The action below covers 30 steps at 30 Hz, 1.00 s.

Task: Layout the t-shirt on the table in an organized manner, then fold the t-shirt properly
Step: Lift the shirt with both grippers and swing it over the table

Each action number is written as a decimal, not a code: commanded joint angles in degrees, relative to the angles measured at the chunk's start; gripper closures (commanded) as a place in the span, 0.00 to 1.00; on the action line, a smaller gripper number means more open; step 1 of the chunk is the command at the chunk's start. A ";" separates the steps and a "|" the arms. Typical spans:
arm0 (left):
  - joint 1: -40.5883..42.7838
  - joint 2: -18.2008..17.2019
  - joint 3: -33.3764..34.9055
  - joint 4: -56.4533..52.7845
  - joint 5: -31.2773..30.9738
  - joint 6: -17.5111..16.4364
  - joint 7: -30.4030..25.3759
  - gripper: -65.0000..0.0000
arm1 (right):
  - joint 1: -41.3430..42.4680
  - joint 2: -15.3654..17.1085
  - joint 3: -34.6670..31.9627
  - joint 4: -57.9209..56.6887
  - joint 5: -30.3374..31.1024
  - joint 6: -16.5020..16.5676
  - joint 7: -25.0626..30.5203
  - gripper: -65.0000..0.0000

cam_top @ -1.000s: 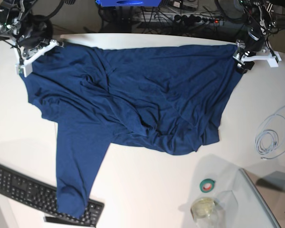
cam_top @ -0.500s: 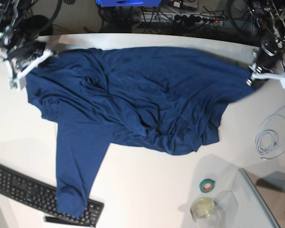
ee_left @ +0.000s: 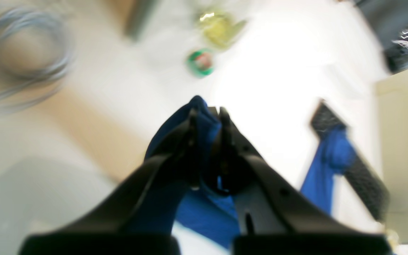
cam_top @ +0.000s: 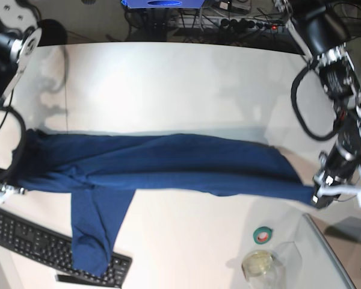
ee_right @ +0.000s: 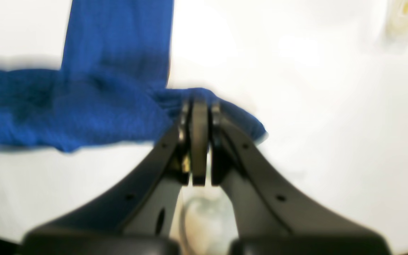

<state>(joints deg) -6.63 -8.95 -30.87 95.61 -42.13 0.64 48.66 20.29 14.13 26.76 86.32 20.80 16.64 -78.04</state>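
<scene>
Both grippers pinch the t-shirt (cam_top: pixel 162 165): the left gripper (ee_left: pixel 207 117) and the right gripper (ee_right: pixel 197 106) each have jaws pressed together on a corner, so the cloth hangs stretched in a band across the near half of the table (cam_top: pixel 168 78). To lay it flat, keep the 2 corners level and taut, lowering evenly. 1 sleeve drapes onto the keyboard (cam_top: pixel 24 238) at near left, and the tape roll (cam_top: pixel 263 235) and jar (cam_top: pixel 259 264) at near right may snag the hem.

Your left tool (ee_left: pixel 207 117) has its black jaws pinched together on a fold of the navy t-shirt (ee_left: pixel 204 209), cloth bulging out past the tips. Beyond it you see the white desk (ee_left: pixel 278 71), blurred. A sleeve drapes over the black keyboard (ee_left: pixel 363 177) at right. A green tape roll (ee_left: pixel 199 63), a yellowish container (ee_left: pixel 220 24) and a coiled cable (ee_left: pixel 23 67) lie farther off
</scene>
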 commanded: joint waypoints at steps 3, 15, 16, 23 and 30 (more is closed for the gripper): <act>-7.30 -0.59 1.73 -5.02 -0.11 0.45 -1.41 1.00 | 8.23 4.55 -1.49 -9.62 0.61 -0.07 6.70 1.00; -31.04 -0.50 11.75 -26.03 -0.11 1.25 -10.29 1.00 | 30.30 14.22 -20.57 -32.74 0.61 -0.07 24.81 1.00; -32.79 -0.50 12.63 -27.17 -0.11 1.25 -11.08 1.00 | 31.62 14.40 -21.45 -32.83 0.61 -0.07 26.04 1.00; -45.89 0.29 13.33 -32.18 -0.55 1.25 -13.02 1.00 | 44.37 18.44 -26.10 -32.83 0.61 -0.07 28.59 1.00; -46.69 1.08 13.25 -28.40 -0.64 1.25 -12.49 1.00 | 46.12 23.01 -26.46 -30.46 0.87 0.02 26.66 1.00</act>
<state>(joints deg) -51.77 -7.31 -17.50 66.24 -42.50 1.83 37.89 64.60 36.36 -0.10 54.83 21.93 16.99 -52.77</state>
